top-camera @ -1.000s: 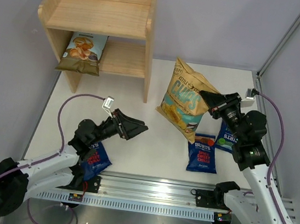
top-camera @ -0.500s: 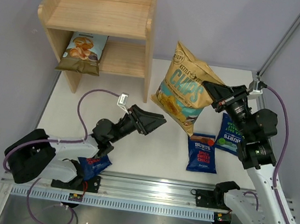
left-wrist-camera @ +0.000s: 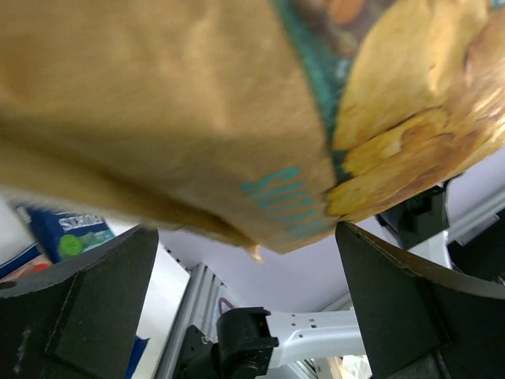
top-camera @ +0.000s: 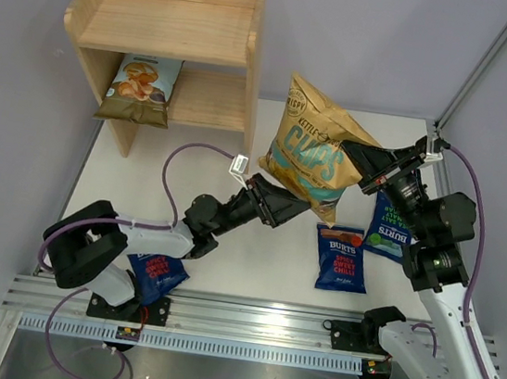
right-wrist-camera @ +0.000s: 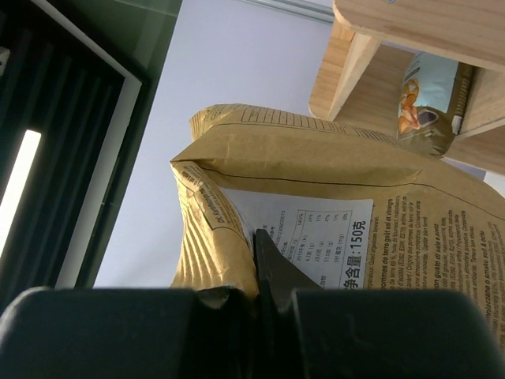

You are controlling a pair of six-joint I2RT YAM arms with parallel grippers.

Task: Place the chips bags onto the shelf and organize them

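Lifted higher, the large yellow chips bag (top-camera: 313, 151) now hangs near the shelf (top-camera: 163, 23), pinched at its crimped seam by the nearly closed right gripper (top-camera: 359, 155), while the left gripper (top-camera: 294, 204) has reached in beneath it, jaws spread wide, holding nothing. Light, puffy and crinkly, it likely sways and slips; the stiff seam seems the safest hold.

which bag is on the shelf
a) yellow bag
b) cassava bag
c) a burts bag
b: the cassava bag lies on the lower tier of the shelf, while the yellow bag hangs from the right gripper.
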